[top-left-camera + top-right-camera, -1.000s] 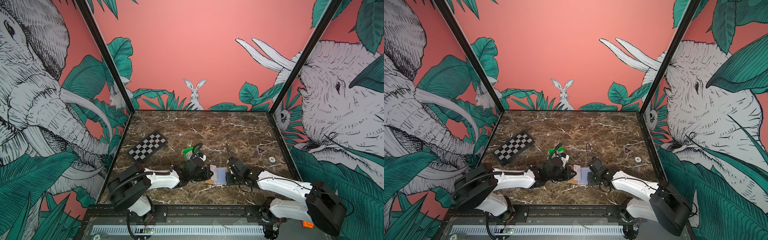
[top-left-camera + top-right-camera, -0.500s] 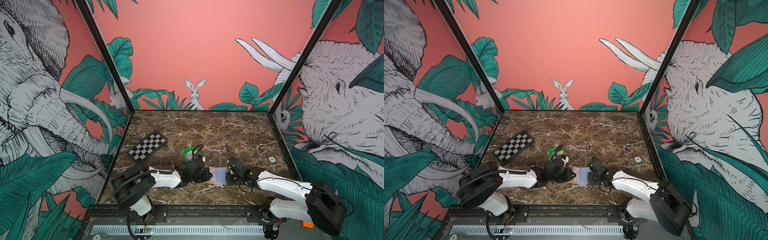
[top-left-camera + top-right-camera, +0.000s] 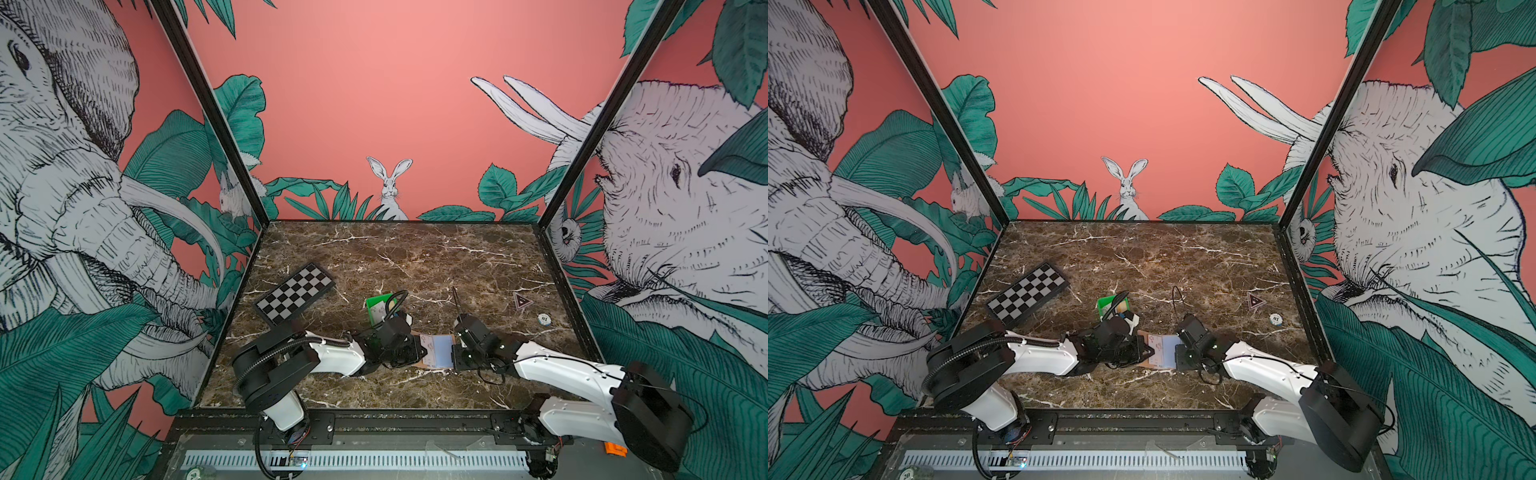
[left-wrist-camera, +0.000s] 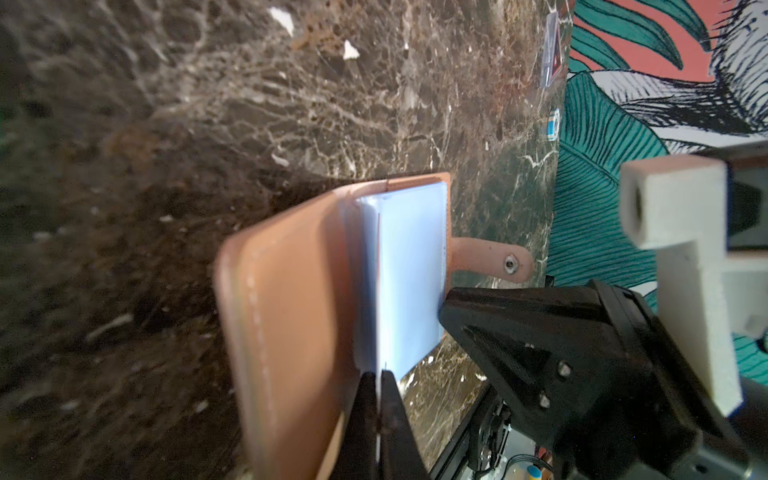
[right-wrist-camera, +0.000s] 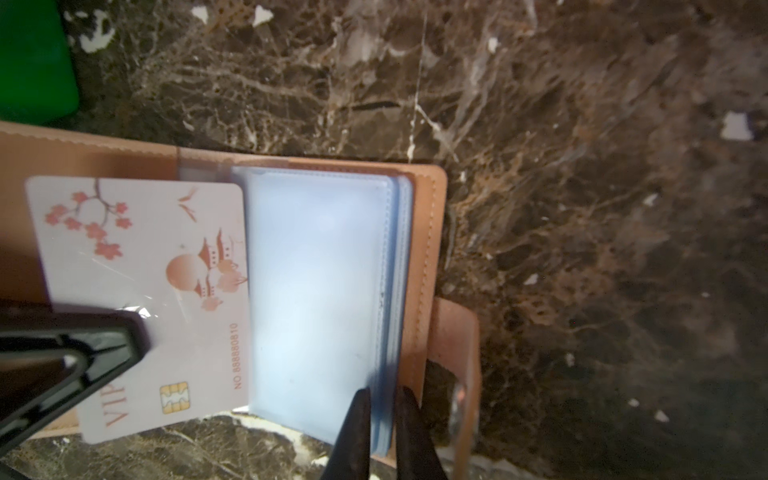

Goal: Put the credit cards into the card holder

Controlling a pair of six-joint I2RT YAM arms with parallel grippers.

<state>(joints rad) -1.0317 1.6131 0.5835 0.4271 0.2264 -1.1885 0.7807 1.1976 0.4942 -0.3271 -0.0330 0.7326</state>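
Note:
The tan card holder (image 5: pixel 428 232) lies open on the marble between both grippers, near the table's front in both top views (image 3: pixel 428 363) (image 3: pixel 1147 362). My left gripper (image 4: pixel 378 376) (image 3: pixel 417 351) is shut on a white credit card (image 5: pixel 141 257) printed with pink blossoms. The card lies over the open left cover, its edge at the pale blue sleeves (image 5: pixel 316 291). My right gripper (image 5: pixel 384 392) (image 3: pixel 455 358) is shut on the sleeve stack's outer edge, next to the snap tab (image 4: pixel 490 262). More credit cards (image 3: pixel 379 311) stand in a green tray (image 3: pixel 376 300).
A black-and-white checkered board (image 3: pixel 296 293) lies at the left. A triangular sticker (image 3: pixel 523 300) and a small round chip (image 3: pixel 544 319) sit toward the right wall. The green tray stands just behind the left wrist.
My left gripper has edged to the right with the card, closer to the sleeves, and the left arm's elbow has shifted. The right arm has stayed put.

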